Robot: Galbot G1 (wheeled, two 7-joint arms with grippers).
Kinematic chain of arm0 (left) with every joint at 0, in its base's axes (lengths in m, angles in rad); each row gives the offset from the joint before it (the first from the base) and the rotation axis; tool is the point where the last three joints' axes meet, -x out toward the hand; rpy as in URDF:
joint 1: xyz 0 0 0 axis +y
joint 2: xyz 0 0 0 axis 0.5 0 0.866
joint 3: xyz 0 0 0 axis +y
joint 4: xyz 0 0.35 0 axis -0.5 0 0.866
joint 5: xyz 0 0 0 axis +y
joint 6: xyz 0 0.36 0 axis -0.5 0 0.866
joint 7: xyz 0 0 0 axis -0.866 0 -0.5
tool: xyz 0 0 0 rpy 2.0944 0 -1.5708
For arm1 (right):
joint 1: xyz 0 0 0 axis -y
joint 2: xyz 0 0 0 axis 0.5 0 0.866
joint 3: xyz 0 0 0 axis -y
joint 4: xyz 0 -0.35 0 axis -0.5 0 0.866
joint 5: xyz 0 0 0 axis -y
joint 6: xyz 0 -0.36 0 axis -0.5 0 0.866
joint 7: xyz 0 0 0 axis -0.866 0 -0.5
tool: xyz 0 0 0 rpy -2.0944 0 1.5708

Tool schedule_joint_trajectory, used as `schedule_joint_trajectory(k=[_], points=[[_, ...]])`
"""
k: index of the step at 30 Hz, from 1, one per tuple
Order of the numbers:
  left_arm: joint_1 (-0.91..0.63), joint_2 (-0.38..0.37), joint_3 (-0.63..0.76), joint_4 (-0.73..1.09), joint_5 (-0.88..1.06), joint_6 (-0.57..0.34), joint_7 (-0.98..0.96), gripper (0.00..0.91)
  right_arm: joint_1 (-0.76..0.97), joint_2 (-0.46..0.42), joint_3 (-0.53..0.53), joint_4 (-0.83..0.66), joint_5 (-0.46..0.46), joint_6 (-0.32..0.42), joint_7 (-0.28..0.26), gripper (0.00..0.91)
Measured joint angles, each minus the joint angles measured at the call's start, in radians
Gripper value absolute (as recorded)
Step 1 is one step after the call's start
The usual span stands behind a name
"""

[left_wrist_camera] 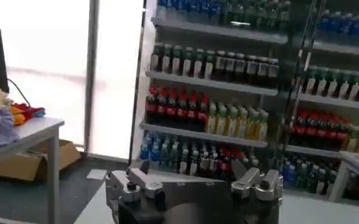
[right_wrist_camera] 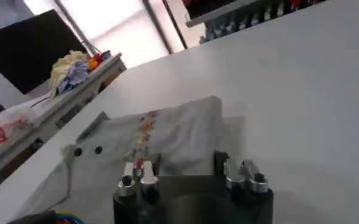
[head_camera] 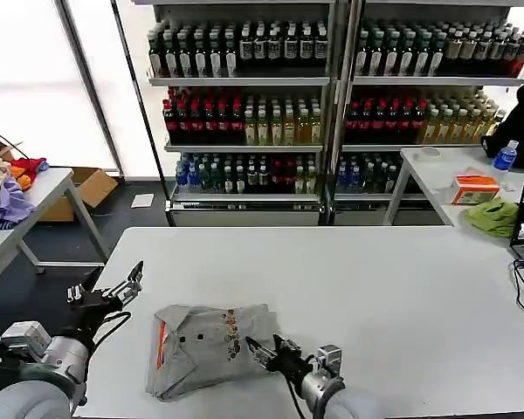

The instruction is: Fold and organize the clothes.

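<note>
A light grey short-sleeved cotton shirt (head_camera: 211, 346) lies flat, folded into a rough rectangle, on the white table at about six o'clock in the head view, close to the near edge. Its buttoned collar, lined in orange, sits at the nine o'clock end of the bundle, with two dark buttons just beside it. A small multicoloured print runs in a short strip across the chest, toward three o'clock from the buttons. The cloth is lightly creased, its edges uneven, and one corner at seven o'clock spreads wider than the rest. The right wrist view shows the same shirt (right_wrist_camera: 167, 137) with its print and buttons facing up.
</note>
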Motion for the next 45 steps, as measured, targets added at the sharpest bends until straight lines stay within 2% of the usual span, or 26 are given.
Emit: schedule_joint_trajectory(k=[9,18,24,31,32,33,34,45], points=[[0.016,-0.014,-0.012,-0.009,-0.002,0.0,0.002,0.907,0.009,0.026,-0.024,-0.017,0.036,-0.002,0.013,0.0],[0.019,-0.01,-0.018,-0.014,-0.004,0.0,0.003,0.907,-0.006,0.007,0.011,0.006,0.069,-0.002,0.007,0.0],[0.026,-0.01,-0.027,-0.019,-0.005,0.0,0.006,0.907,-0.036,-0.038,0.078,0.045,0.074,-0.003,0.0,0.0],[0.023,-0.011,-0.022,-0.019,-0.006,0.0,0.007,0.907,-0.089,-0.117,0.213,0.063,0.042,-0.003,-0.022,0.0],[0.021,-0.011,-0.019,-0.019,-0.006,0.0,0.007,0.907,-0.094,-0.125,0.232,0.064,0.032,-0.003,-0.024,0.212],[0.019,-0.012,-0.017,-0.018,-0.006,0.0,0.006,0.907,-0.098,-0.132,0.25,0.063,0.025,-0.002,-0.025,0.695],[0.018,-0.012,-0.014,-0.017,-0.006,0.0,0.006,0.907,-0.102,-0.139,0.267,0.064,0.019,-0.001,-0.025,0.907],[0.026,-0.018,-0.012,-0.016,-0.006,0.0,0.004,0.907,-0.139,-0.169,0.4,0.114,-0.041,0.021,-0.007,0.907]])
